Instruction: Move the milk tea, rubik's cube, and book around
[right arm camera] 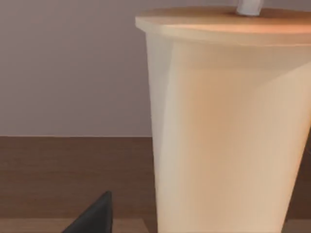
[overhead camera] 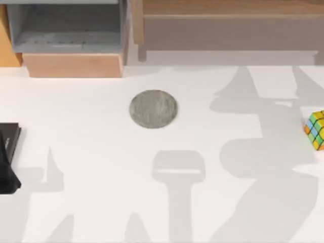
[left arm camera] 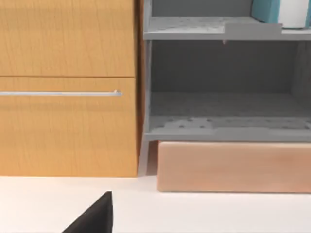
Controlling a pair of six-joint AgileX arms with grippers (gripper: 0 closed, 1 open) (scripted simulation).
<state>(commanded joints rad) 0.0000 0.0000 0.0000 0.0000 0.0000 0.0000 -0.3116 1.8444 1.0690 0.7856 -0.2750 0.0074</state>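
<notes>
Top view: the rubik's cube (overhead camera: 316,129) sits at the right edge of the frame, partly cut off, on the white table (overhead camera: 101,162). It looks untouched, with no gripper on it. The grey coaster disc (overhead camera: 153,109) lies bare at centre, slightly up and left of the middle, with nothing standing on it. A flat black slab (overhead camera: 9,157) pokes in at the left edge, mid-height.

Right wrist view: the milk tea (right arm camera: 223,126) looms very close, tall tan cup with its flat orange lid (right arm camera: 223,22) and the white straw (right arm camera: 249,6) at the top of the frame, in front of a brown wooden surface. The cup is close enough that the right arm seems to be at it or holding it, but whether its fingers are closed on it I cannot tell; only a dark wedge shows at the lower left.

Left wrist view: the book (left arm camera: 281,12), teal cover and white page edges, stands on the upper grey shelf (left arm camera: 214,30) at the top right of the frame, above an empty lower bay. An orange wood drawer front (left arm camera: 63,97) is at the left. The left gripper's opening cannot be told either.

Progress, as a judgement: the cup is the item in hand, the coaster is still bare, the cube is not yet moved, and the book is on its shelf. Most of the task looks left to do.
</notes>
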